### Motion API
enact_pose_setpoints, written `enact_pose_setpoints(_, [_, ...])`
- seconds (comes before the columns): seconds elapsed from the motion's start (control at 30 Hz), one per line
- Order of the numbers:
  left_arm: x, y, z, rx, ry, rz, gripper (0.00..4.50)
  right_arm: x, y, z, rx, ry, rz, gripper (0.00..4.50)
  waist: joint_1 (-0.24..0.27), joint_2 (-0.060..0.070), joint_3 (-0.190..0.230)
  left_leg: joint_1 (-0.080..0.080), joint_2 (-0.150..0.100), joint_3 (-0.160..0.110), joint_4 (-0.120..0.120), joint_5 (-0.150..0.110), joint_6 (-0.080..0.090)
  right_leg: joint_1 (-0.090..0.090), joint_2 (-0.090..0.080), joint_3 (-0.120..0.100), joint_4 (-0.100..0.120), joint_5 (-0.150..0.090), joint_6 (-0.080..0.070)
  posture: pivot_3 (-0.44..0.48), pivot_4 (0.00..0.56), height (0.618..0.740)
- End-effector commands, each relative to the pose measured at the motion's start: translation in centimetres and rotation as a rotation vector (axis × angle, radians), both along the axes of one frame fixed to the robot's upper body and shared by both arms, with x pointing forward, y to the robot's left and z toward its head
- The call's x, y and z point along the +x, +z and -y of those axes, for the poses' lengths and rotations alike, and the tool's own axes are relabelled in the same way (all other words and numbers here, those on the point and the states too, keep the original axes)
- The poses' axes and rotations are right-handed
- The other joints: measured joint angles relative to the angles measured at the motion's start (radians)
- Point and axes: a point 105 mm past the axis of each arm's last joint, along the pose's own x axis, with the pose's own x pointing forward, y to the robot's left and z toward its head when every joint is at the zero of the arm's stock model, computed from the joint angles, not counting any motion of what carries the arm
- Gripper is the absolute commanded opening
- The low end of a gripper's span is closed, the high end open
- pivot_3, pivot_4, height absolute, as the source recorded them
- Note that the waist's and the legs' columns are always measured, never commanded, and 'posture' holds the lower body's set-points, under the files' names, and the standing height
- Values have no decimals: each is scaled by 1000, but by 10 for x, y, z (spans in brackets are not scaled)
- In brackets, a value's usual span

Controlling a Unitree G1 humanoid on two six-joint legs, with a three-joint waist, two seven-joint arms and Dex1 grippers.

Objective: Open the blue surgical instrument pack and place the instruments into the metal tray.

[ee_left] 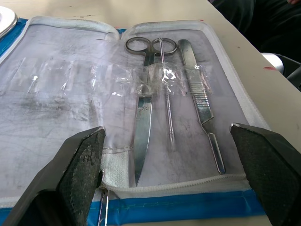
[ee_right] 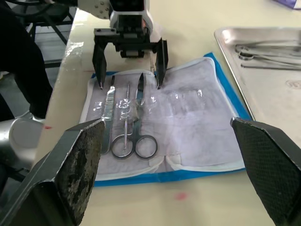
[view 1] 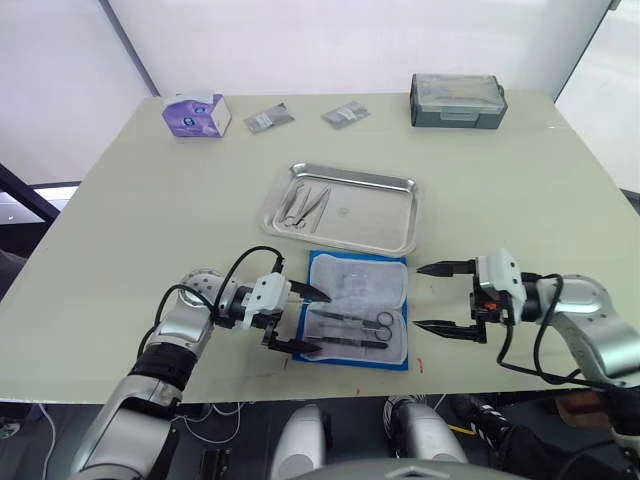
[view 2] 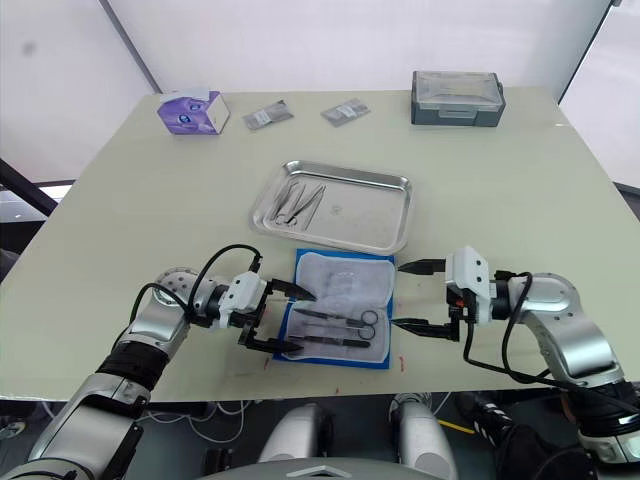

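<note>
The table carries, at its far edge, a grey box, a purple tissue box and two small packets. The tray lies mid-table, with a few instruments already in its left end.

Just in front of it, toward the robot, the pack lies open flat, pale lining up. Three tools are left in it under clear straps: scissors, a thin probe and a scalpel handle. The rest of the lining looks empty.

The left gripper rests at the pack's left edge, jaws wide and empty, straddling the tools' tips. The right gripper is moving just beside the pack's right edge, jaws also wide and empty.

So the opening is done and the transfer partly done; three tools seem to remain.
</note>
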Motion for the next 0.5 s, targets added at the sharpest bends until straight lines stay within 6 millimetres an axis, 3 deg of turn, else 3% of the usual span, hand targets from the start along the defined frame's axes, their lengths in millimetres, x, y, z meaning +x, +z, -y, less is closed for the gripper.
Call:
enact_pose_setpoints(0.03, [-27,-38,-8,124,-72,-157,4477,-6,15,0,21,11,43,4500,0,0,0,0,0,0,0,0,0,0,0,0,0,0,0,0,150,731])
enact_pose_setpoints(0.23, [-28,-40,-6,133,-91,-158,4477,-10,15,-2,22,11,34,4500,0,0,0,0,0,0,0,0,0,0,0,0,0,0,0,0,150,731])
enact_pose_setpoints(0.5, [-31,-42,-5,139,-107,-170,4477,0,9,-12,-9,-57,25,4500,0,1,0,-1,0,0,0,0,0,0,0,0,-2,0,0,0,150,731])
